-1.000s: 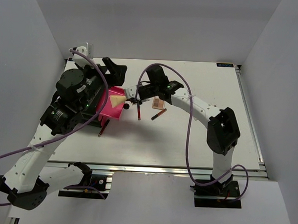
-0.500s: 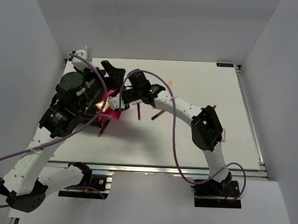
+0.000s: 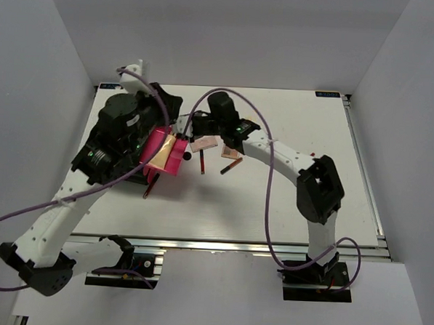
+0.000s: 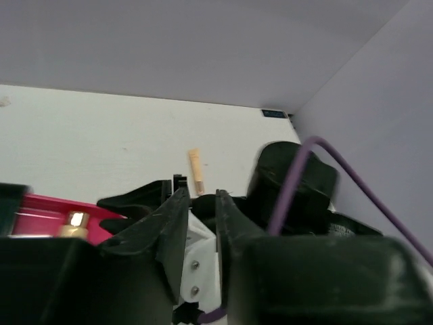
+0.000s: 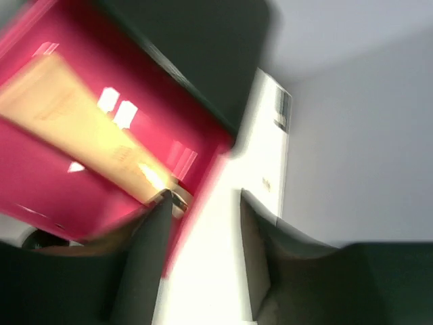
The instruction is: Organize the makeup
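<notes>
A beige tube [image 3: 161, 154] [image 5: 74, 128] lies in the pink drawer [image 3: 175, 160] [image 5: 40, 196] pulled out of the black box [image 3: 133, 174]. My right gripper [image 3: 190, 130] [image 5: 203, 203] hovers at the drawer's right edge. It is open with nothing between its fingers, and one fingertip [image 5: 160, 203] is next to the tube's cap. My left gripper [image 3: 176, 111] [image 4: 201, 203] is behind the drawer, its jaws a narrow gap apart and empty. Two small palettes [image 3: 203, 143] [image 3: 230, 153] and two red pencils [image 3: 202, 162] [image 3: 231, 165] lie on the table. Another beige tube [image 4: 196, 170] lies farther back.
A third red pencil [image 3: 148, 189] lies at the box's front. The white table [image 3: 273, 209] ends at grey walls on the left, back and right. The right arm's wrist [image 4: 291, 179] is close in front of my left gripper.
The right gripper let go of the beige tube in the pink drawer and moved slightly toward the back. The left gripper's jaws narrowed.
</notes>
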Robot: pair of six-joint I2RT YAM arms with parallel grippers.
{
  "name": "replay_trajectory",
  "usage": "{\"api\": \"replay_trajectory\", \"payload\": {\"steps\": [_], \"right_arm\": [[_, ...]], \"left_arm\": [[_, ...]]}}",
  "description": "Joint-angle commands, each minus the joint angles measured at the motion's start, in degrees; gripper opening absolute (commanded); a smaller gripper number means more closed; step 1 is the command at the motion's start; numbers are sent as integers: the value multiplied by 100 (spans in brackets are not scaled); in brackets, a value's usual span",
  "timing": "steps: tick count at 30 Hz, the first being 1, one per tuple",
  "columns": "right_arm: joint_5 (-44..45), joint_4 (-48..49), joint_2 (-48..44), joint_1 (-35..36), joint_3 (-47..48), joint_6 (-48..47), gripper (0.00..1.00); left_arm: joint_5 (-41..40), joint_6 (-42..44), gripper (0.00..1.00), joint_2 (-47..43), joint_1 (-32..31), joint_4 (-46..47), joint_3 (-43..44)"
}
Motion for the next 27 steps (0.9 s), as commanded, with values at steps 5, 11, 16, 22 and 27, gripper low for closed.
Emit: {"api": "replay_trajectory", "payload": {"steps": [5, 11, 16, 22, 27], "right_arm": [[2323, 2177, -1540, -1202, -1521, 4730, 1], [1095, 5, -1752, -3250, -1995, 5949, 54], [1014, 109, -2524, -3954, -3111, 5950, 65], [952, 197, -2886, -4500, -3806, 6362, 64], [830, 162, -2992, -4843, -4061, 6451, 63]], "left_arm": [[1110, -626, 27, 1843, 10, 539, 609], [2508, -1181, 78, 4671, 19, -64, 2485], [2493, -1102, 82, 6443, -122, -778, 4343], [1675, -1146, 80, 7419, -218, -894, 4804], [735, -822, 78, 7798, -447, -420, 4750]]}}
